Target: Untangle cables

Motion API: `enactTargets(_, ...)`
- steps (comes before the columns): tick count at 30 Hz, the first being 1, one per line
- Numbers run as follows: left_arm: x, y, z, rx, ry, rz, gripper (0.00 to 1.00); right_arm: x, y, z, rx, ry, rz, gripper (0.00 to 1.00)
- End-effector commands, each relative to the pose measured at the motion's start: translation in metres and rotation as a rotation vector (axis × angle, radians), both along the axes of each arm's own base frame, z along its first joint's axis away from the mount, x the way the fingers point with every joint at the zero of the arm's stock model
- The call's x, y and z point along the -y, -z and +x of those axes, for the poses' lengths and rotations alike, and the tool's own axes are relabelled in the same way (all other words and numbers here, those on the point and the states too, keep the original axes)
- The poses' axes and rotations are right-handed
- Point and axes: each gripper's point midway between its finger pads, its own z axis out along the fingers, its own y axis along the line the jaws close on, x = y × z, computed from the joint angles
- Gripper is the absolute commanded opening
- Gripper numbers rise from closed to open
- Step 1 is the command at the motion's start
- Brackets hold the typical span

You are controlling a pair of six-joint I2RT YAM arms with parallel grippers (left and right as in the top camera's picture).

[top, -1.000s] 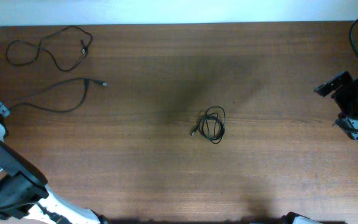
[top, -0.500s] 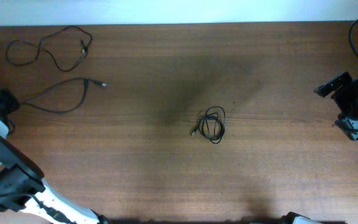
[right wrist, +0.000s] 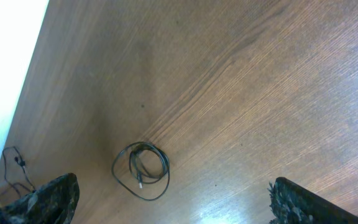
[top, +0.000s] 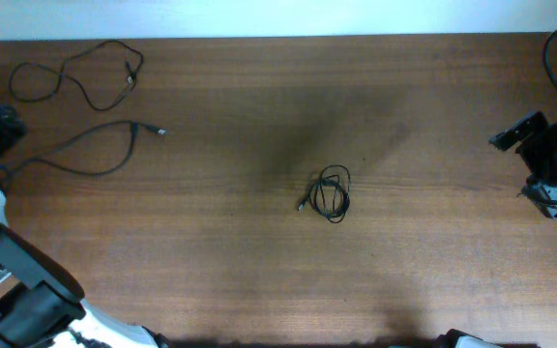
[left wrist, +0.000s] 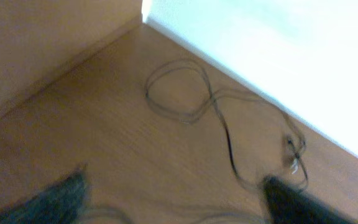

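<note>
Three cables lie on the table (top: 259,275), all apart from one another.

- The looped cable (top: 131,75) sits in the far left corner. It is a loose, wandering strand with its plug ends on the side toward the table's middle. The left wrist view shows it too, though blurred, running along the far edge next to the white wall (left wrist: 278,56).
- The wavy cable (top: 148,126) lies just nearer than the looped one, along the left edge. One plug end points toward the table's middle, and the other end trails out to the left edge.
- The coiled cable (top: 327,198) rests near the centre of the table, slightly to the right. It is wound into a small round bundle with a short tail sticking out on its left. The right wrist view shows it as a neat ring.

The left gripper (left wrist: 174,182) is at the left edge, close to the outer end of the wavy cable. Through the blur we see its fingers as two dark shapes spread wide, with parts of the wavy cable showing between them. It grips nothing.

The right gripper (right wrist: 173,180) is at the right edge, well apart from the coiled cable. Its jaws gape fully and hold nothing.
</note>
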Motion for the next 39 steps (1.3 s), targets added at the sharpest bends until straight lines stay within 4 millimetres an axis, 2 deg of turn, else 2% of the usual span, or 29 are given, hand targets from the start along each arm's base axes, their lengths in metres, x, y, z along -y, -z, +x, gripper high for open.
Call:
enactTargets(1, 0.023, 0.029, -0.008, -0.141, -0.031, -0.072, 0.99, 0.003, 0.001, -0.001, -0.002, -0.002, -0.016, 0.99)
enactTargets(4, 0.021, 0.058, -0.034, -0.299, -0.261, -0.131, 0.99, 0.003, 0.003, 0.0, -0.009, -0.002, -0.013, 0.99)
enactTargets(6, 0.022, 0.066, -0.045, -0.32, -0.392, -0.202, 0.99, 0.004, 0.006, 0.001, -0.018, -0.003, -0.01, 0.99)
enactTargets(10, 0.026, 0.07, -0.05, -0.295, -0.499, -0.312, 0.99, 0.004, 0.014, 0.003, -0.048, -0.004, 0.004, 0.99)
enactTargets(13, 0.01, 0.07, -0.062, -0.286, -0.603, -0.306, 0.99, 0.004, 0.018, 0.003, -0.069, -0.004, 0.012, 0.99)
enactTargets(14, 0.002, 0.069, -0.067, -0.284, -0.633, -0.287, 0.95, 0.004, 0.018, 0.003, -0.071, -0.004, 0.013, 0.99)
enactTargets(17, -0.019, 0.063, -0.077, -0.251, -0.687, -0.259, 0.85, 0.004, 0.018, 0.003, -0.071, -0.004, 0.015, 0.98)
enactTargets(19, -0.032, 0.061, -0.084, -0.232, -0.715, -0.256, 0.84, 0.003, 0.018, 0.003, -0.069, -0.005, 0.019, 0.99)
enactTargets(20, -0.038, 0.061, -0.086, -0.22, -0.725, -0.256, 0.78, 0.002, 0.018, 0.003, -0.067, -0.007, 0.023, 0.99)
enactTargets(22, -0.047, 0.064, -0.089, -0.204, -0.733, -0.265, 0.77, 0.001, 0.017, 0.003, -0.065, -0.009, 0.029, 0.99)
enactTargets(28, -0.048, 0.103, -0.086, -0.231, -0.694, -0.349, 0.76, 0.0, 0.017, 0.004, -0.061, -0.013, 0.037, 0.99)
enactTargets(30, -0.053, 0.109, -0.081, -0.218, -0.691, -0.341, 0.7, 0.0, 0.017, 0.004, -0.061, -0.013, 0.037, 0.99)
enactTargets(31, -0.055, 0.107, -0.078, -0.209, -0.675, -0.318, 0.63, 0.0, 0.017, 0.004, -0.062, -0.013, 0.037, 0.99)
enactTargets(32, -0.061, 0.098, -0.069, -0.18, -0.624, -0.265, 0.51, 0.0, 0.017, 0.004, -0.062, -0.013, 0.037, 0.99)
enactTargets(34, -0.064, 0.086, -0.054, -0.128, -0.534, -0.216, 0.35, 0.0, 0.017, 0.004, -0.062, -0.013, 0.037, 0.99)
enactTargets(36, -0.064, 0.077, -0.043, -0.073, -0.497, -0.216, 0.1, 0.0, 0.017, 0.004, -0.062, -0.013, 0.037, 0.99)
enactTargets(37, -0.064, 0.074, -0.039, -0.054, -0.483, -0.214, 0.07, 0.0, 0.017, 0.004, -0.062, -0.013, 0.037, 0.99)
enactTargets(38, -0.064, 0.069, -0.034, -0.029, -0.467, -0.209, 0.0, 0.0, 0.017, 0.004, -0.062, -0.013, 0.037, 0.98)
enactTargets(39, -0.065, 0.064, -0.029, -0.005, -0.45, -0.206, 0.0, 0.0, 0.017, 0.004, -0.063, -0.013, 0.037, 0.99)
